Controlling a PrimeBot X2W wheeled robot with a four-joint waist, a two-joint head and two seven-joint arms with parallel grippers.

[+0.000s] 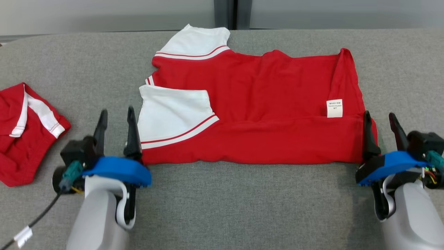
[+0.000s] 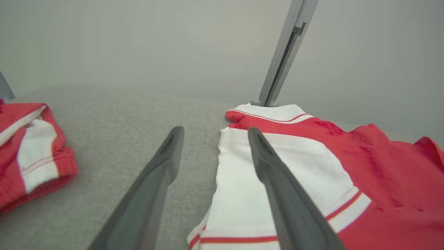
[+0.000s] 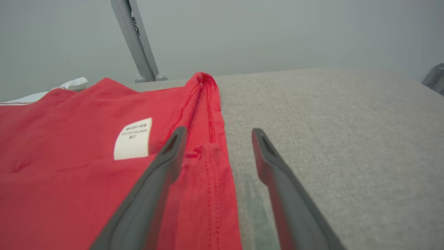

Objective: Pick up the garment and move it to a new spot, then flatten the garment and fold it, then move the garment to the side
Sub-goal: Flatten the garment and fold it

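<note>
Straddling garment [image 1: 270,104] edges — left gripper [image 1: 117,111], right gripper [image 1: 379,115] agape.

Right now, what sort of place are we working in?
Likely a clothes-folding test bench: a grey fabric-covered table, a bare wall with a metal post, a red shirt and another red garment.

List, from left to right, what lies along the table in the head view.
Crumpled red garment → left gripper → white sleeve → red shirt → white label → right gripper.
</note>
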